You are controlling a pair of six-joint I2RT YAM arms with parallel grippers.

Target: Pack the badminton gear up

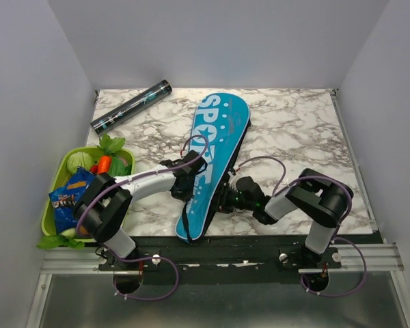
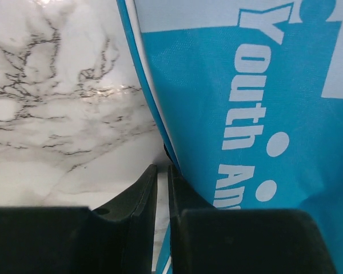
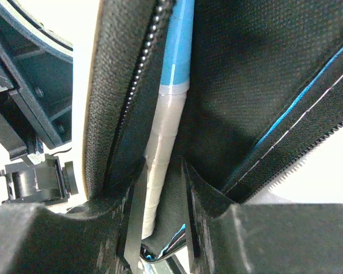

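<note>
Starting at the right gripper point(image 3: 162, 177): its jaws stand partway open over the white racket handle point(image 3: 159, 142), which lies beyond the fingertips. It does not hold the handle, which lies inside the open mouth of the SPORT cover point(image 1: 215, 143). The blue shaft point(image 3: 180, 40) runs deeper into the cover, and the zipper point(image 3: 138, 74) gapes open just left of it in the wrist view.

The left gripper point(image 2: 162, 171) is drawn almost shut, with only a slit between its fingers, right against the cover's left edge. Whether it pinches that edge cannot be told. The cover lies slantwise mid-table between the two arms, head end far and open end near.

The step, as I judge it, is seating the racket fully and bringing the mouth together for zipping. To do that well, push the handle along the cover's length, not across it. Meanwhile the left side should pin the edge flat so the cover does not slide on the marble table point(image 1: 294, 137). Keep the lining clear, or it may snag in the zipper.

The dark tube point(image 1: 131, 106) lies far left, well apart from the cover. The green basket point(image 1: 55, 179) at near left is no part of this. No shuttlecocks show.
</note>
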